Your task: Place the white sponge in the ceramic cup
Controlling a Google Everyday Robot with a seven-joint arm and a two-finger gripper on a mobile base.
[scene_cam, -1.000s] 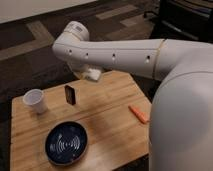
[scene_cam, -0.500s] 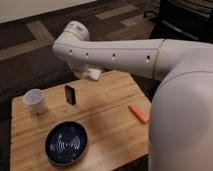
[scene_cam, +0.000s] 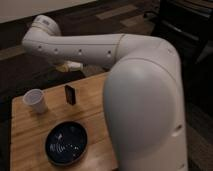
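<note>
The white sponge [scene_cam: 76,65] seems to be the small pale block at the arm's tip, in the air over the far edge of the table [scene_cam: 25,135]. The gripper [scene_cam: 69,66] is there with it; whether it is clenched on the sponge I cannot tell. Since a moment ago the gripper has shifted left, nearer to the upright ceramic cup [scene_cam: 36,100] — so the carrying looks under way, though the sponge is not yet above the cup.
</note>
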